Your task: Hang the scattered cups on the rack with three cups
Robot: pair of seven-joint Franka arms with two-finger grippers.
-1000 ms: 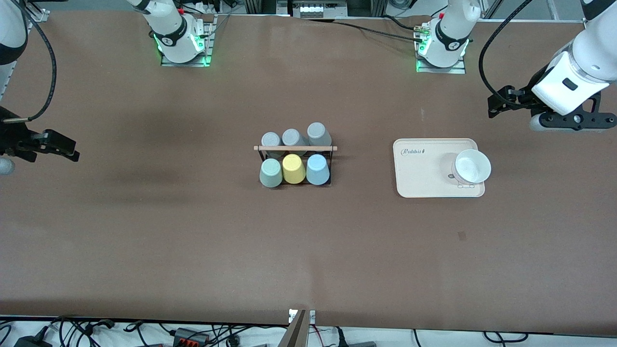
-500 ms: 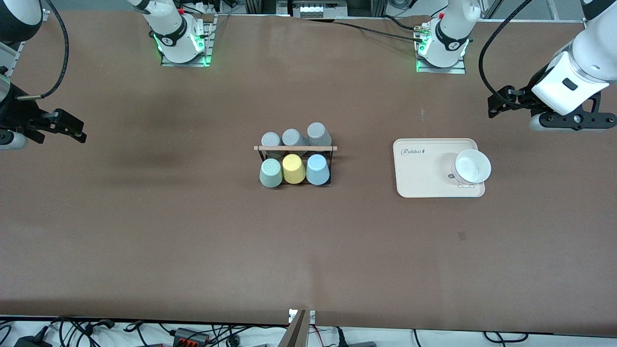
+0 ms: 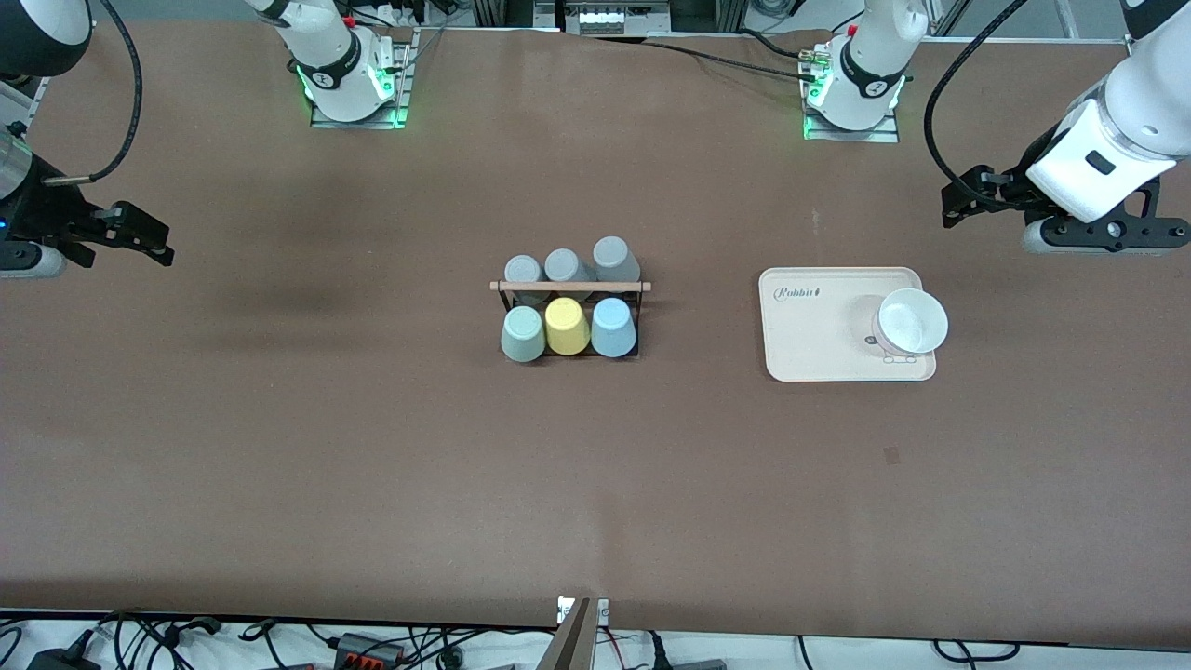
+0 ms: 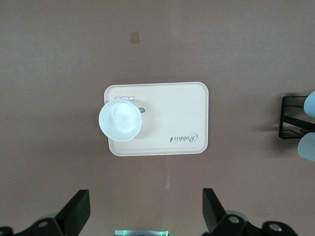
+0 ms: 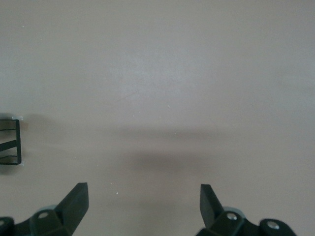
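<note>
Hanging looks done: mint-green cup and light blue cup upturned on rack mid-tabletop, flanking yellow cup. Right pincer wide, empty, over right arm's edge; left pincer wide above tray. Nothing left but parking.

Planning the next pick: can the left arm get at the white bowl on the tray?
Probably yes: the left gripper hangs open over bare table beside the tray, and nothing covers the white bowl.

High front camera faces the robots; both wrist cameras look straight down.
</note>
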